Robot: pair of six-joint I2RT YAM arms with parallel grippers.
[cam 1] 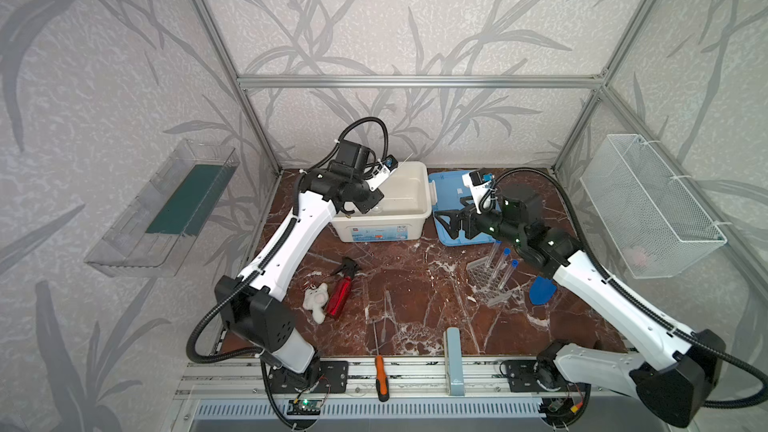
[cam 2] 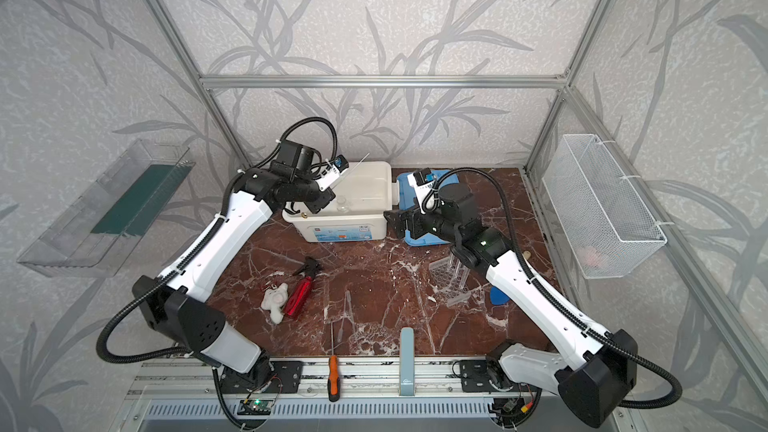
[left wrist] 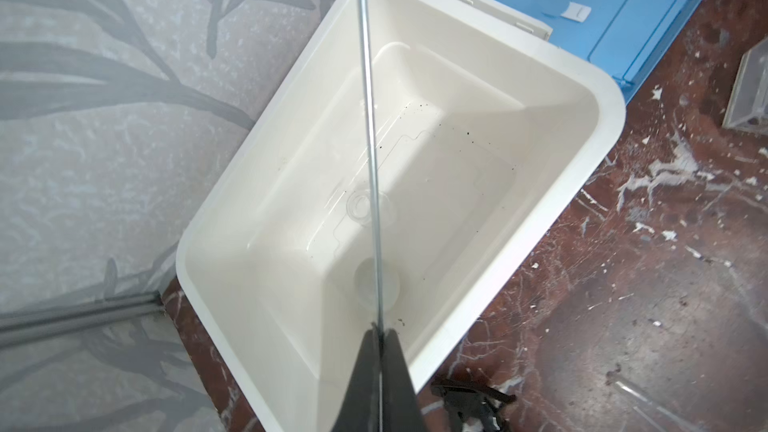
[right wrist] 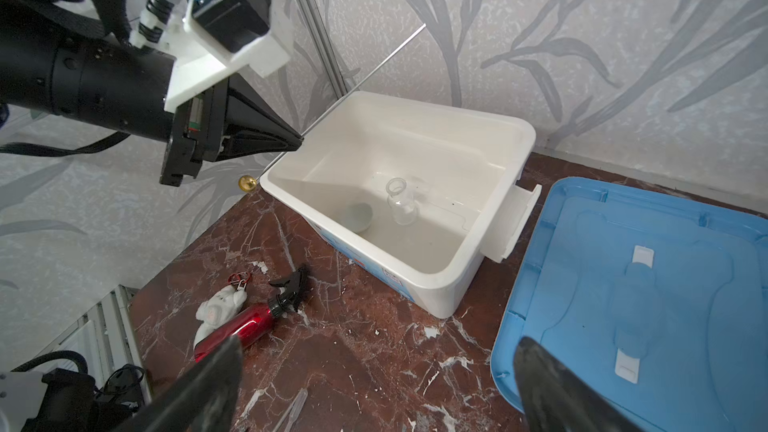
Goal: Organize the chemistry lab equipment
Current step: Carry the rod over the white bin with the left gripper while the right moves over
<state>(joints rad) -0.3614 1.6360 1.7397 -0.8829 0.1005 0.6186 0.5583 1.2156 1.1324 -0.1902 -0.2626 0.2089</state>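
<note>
Left gripper (left wrist: pixel 379 328) is clamped on a thin rod (left wrist: pixel 370 139). The bin (left wrist: pixel 266 160) is right underneath, with the jar (right wrist: pixel 401 201) and dish (right wrist: pixel 355 216) inside. Right gripper (right wrist: pixel 379 342) is wide open and empty by the lid (right wrist: pixel 665 243) edge. The tubes (cam 1: pixel 500 270) sit in the rack (cam 1: pixel 478 274) just in front of it.

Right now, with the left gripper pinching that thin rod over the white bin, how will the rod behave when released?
Likely stiff: the thin rod runs dead straight beyond the left gripper, no sag. Held at one end only, it may swivel in the shut jaws. Dropped, it could strike the glass jar in the white bin; probably rolls.
</note>
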